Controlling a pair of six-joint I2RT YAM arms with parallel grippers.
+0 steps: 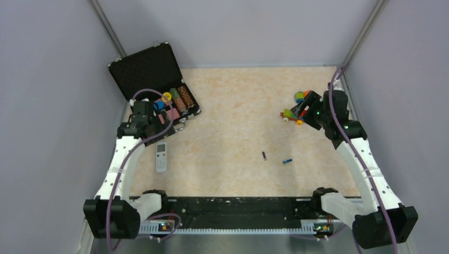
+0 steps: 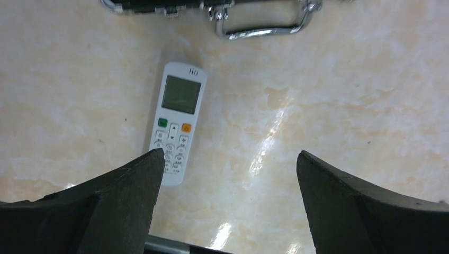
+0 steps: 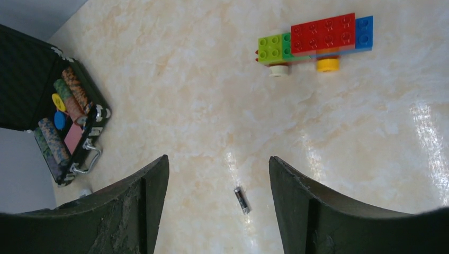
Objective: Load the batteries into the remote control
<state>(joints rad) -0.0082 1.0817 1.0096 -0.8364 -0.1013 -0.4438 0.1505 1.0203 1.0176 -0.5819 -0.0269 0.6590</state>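
As each hangs open and empty, left claw faces flat white remote control, right claw frames slim dark battery: looks pre-grasp.

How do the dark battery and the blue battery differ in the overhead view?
Colour: the dark battery is black, while the blue battery is bright blue. Pose: the dark battery lies nearly front-to-back, and the blue battery lies nearly crosswise, slightly tilted. Place: the dark battery sits left of the blue battery. Both lie loose on the table, not touching.
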